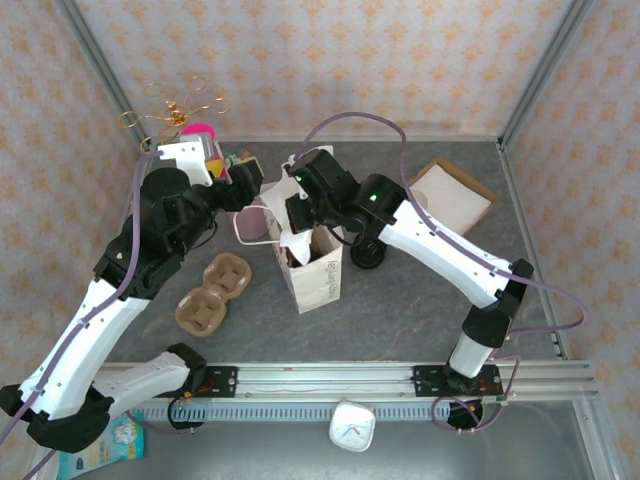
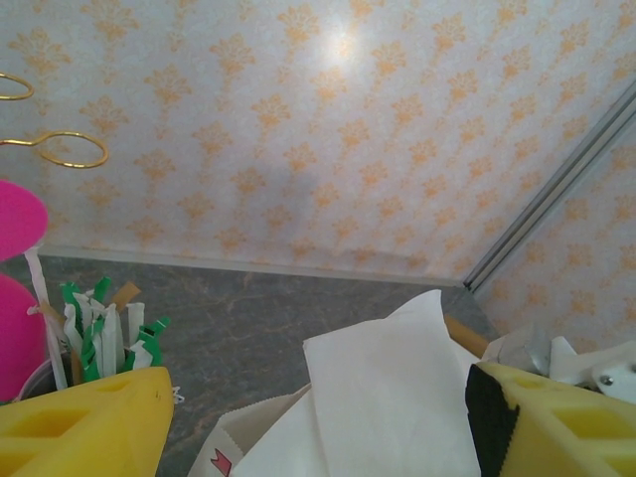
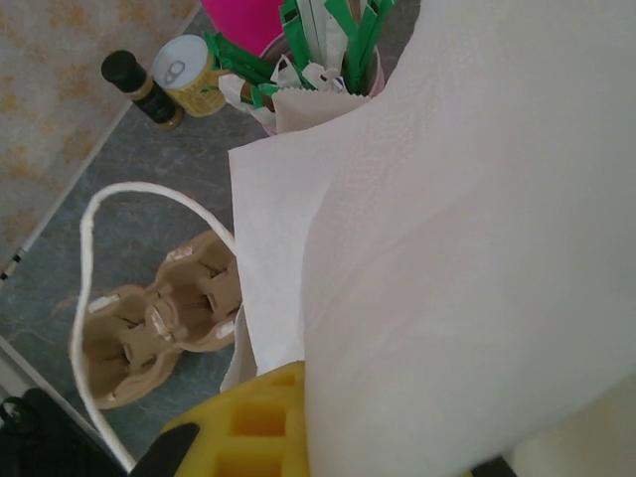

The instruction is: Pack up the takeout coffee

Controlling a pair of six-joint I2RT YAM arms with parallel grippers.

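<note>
Takeout coffee is, I judge, down inside the upright pale paper bag point(image 1: 322, 282), hidden under the white paper napkin point(image 3: 467, 199) that the right gripper point(image 1: 298, 222) pinches over the bag's mouth. The left gripper point(image 2: 318, 388) is spread and empty beside the rim. Next, lower the napkin in and let go without tipping the bag.
</note>
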